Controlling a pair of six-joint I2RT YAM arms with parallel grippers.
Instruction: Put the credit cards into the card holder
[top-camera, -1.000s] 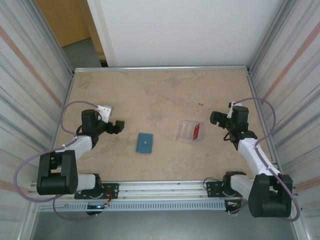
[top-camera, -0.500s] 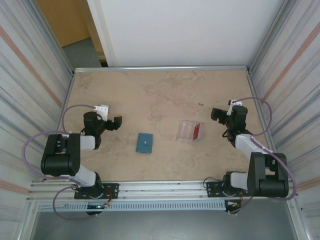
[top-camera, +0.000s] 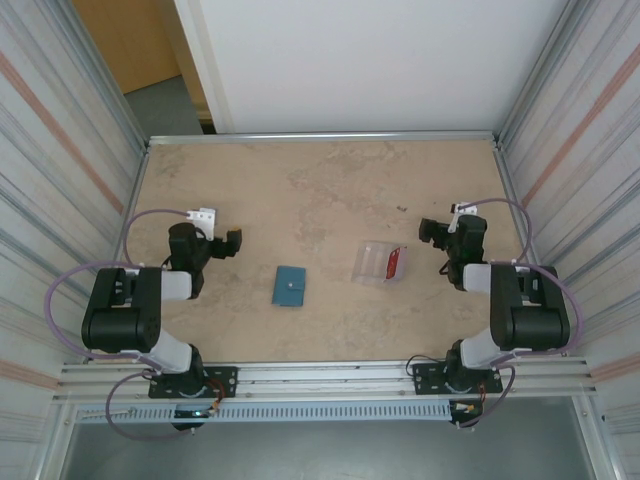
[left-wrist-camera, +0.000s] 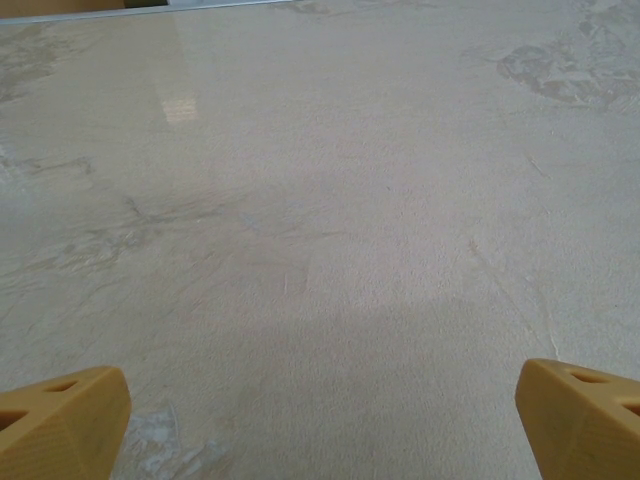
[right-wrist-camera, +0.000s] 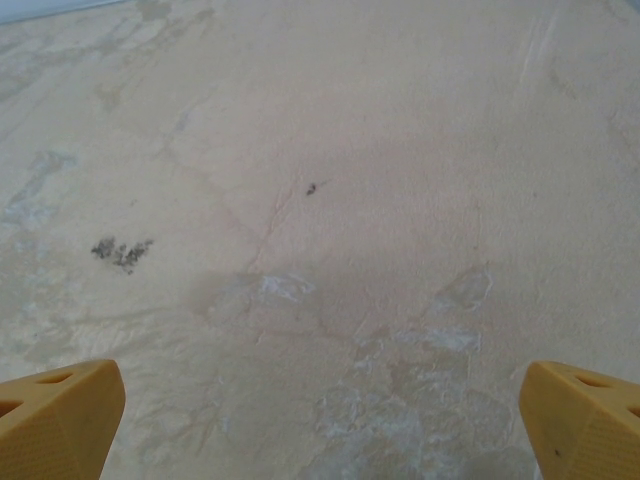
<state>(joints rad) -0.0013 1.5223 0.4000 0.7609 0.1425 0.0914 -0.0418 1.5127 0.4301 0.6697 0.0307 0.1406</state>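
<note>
I can't read any words or numbers here. The red credit cards (top-camera: 393, 262) and the blue card holder (top-camera: 290, 286) are too small to show writing.

The card holder (top-camera: 290, 286), a small teal-blue wallet, lies flat and closed on the table (top-camera: 330, 190), left of middle and nearer the near edge (a pale speck marks its face). The credit cards (top-camera: 393, 262) show as a red patch at the right end of a clear case (top-camera: 372, 262), well apart from the holder.
</note>
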